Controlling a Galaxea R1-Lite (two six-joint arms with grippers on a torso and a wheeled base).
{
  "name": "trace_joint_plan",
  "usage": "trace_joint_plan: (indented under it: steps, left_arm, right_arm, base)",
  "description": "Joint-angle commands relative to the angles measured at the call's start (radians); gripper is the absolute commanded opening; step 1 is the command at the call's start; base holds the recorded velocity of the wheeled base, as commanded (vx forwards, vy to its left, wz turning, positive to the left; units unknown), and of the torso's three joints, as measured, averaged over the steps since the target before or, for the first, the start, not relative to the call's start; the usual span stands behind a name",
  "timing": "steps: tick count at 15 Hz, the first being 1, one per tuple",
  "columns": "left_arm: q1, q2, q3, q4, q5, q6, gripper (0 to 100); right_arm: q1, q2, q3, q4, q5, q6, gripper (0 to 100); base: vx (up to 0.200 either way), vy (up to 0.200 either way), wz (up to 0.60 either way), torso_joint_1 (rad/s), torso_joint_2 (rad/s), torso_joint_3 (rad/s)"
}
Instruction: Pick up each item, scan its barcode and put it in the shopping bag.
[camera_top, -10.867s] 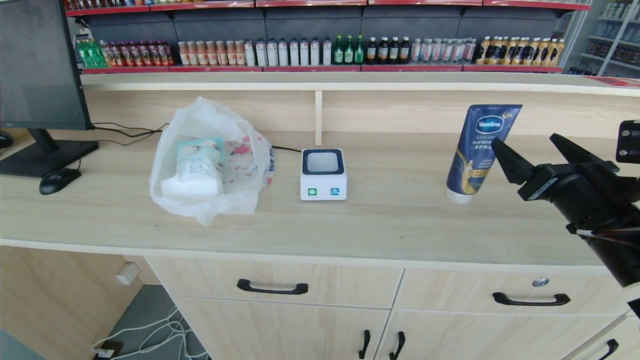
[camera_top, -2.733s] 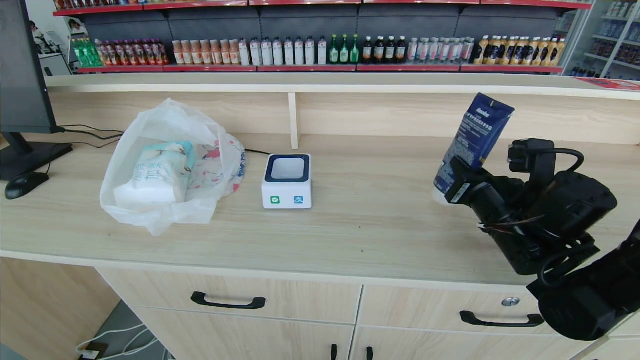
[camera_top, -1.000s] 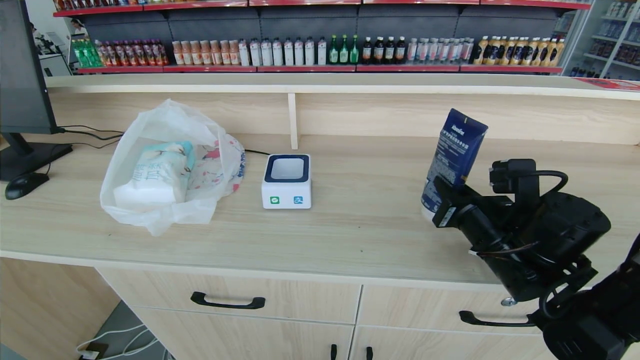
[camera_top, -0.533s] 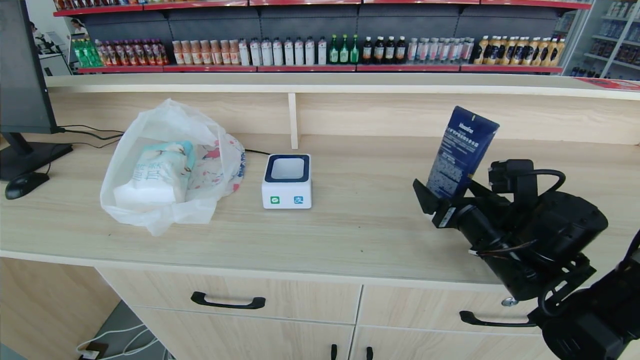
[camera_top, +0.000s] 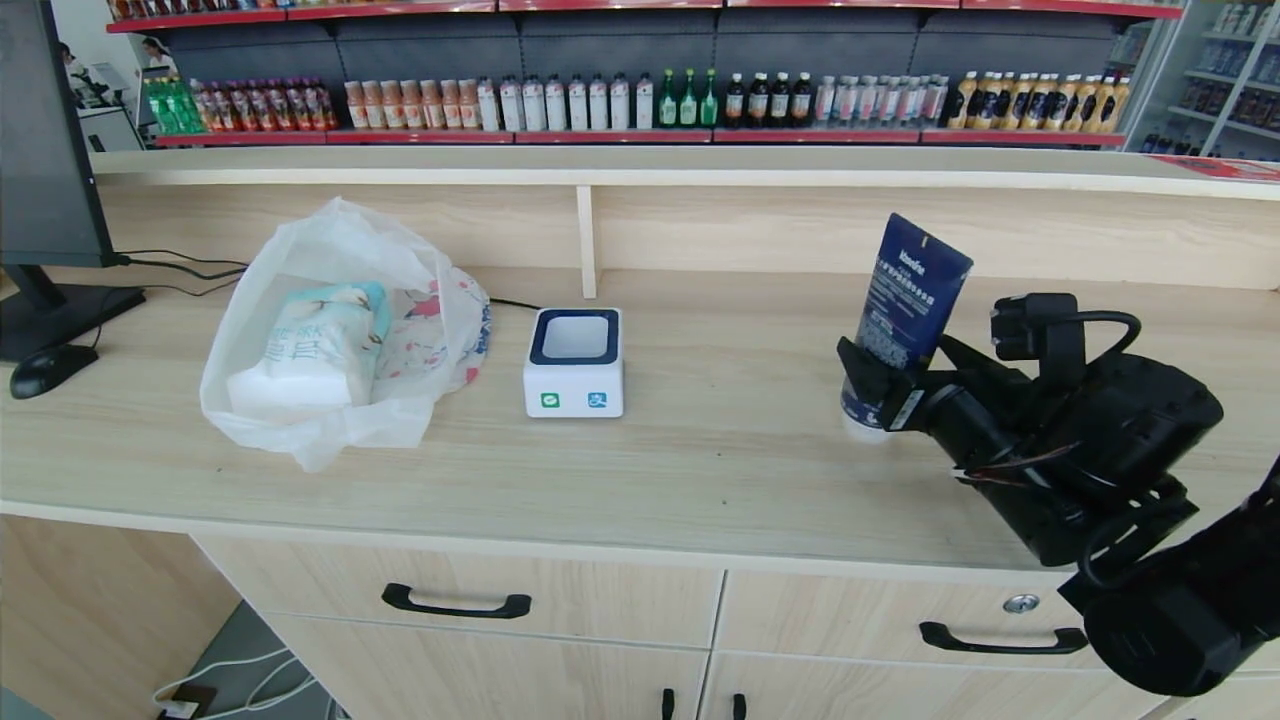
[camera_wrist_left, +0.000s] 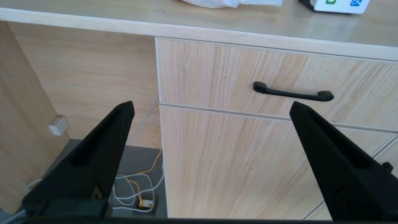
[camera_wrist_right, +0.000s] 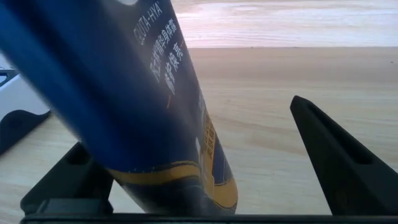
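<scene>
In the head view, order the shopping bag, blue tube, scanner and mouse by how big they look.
shopping bag
blue tube
scanner, close behind the tube
mouse

1 surface (camera_top: 700, 470). 1 blue tube (camera_top: 905, 300). 1 scanner box (camera_top: 574, 362). 1 shopping bag (camera_top: 330, 240) w/ 2 things inside: 1 white-and-green pack (camera_top: 310, 350) + 1 pink-flower pack (camera_top: 430, 335). Bag's at 9 o'clock of the box, tube at 3. 1 screen (camera_top: 45, 140), 1 mouse (camera_top: 45, 368). 2 hands: 1 right hand (camera_top: 905, 365), 1 left hand (camera_wrist_left: 211, 109). 2 drawers (camera_top: 560, 570), 1 black handle each. 1 long row of bottles (camera_top: 600, 100) on the shelf, too many to count.
</scene>
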Motion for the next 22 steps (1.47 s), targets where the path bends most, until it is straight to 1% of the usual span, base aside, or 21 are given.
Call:
trace_joint_plan:
  steps: [1,8,9,14,16,22]
  left_arm:
    - [0.000,0.000,0.000,0.000,0.000,0.000,100]
    - [0.000,0.000,0.000,0.000,0.000,-0.001,100]
    - [0.000,0.000,0.000,0.000,0.000,-0.001,100]
    - [0.000,0.000,0.000,0.000,0.000,0.000,100]
    - [0.000,0.000,0.000,0.000,0.000,0.000,100]
    - [0.000,0.000,0.000,0.000,0.000,0.000,100]
  right_arm:
    - [-0.002,-0.005,0.004,0.002,-0.001,-0.001,100]
    - [-0.005,0.007,-0.016,0.028,0.002,0.001,100]
    - [-0.005,0.008,-0.011,0.028,0.002,0.001,0]
    - [-0.005,0.008,-0.024,0.026,0.018,0.001,0]
    - [-0.005,0.008,-0.027,0.026,0.045,-0.001,0]
    - [-0.005,-0.033,-0.030,0.026,0.049,-0.001,0]
  base:
    - [0.000,0.000,0.00,0.000,0.00,0.000]
    - [0.000,0.000,0.00,0.000,0.00,0.000]
    - [0.000,0.000,0.00,0.000,0.00,0.000]
    - [0.000,0.000,0.00,0.000,0.00,0.000]
    - [0.000,0.000,0.00,0.000,0.00,0.000]
    - [0.000,0.000,0.00,0.000,0.00,0.000]
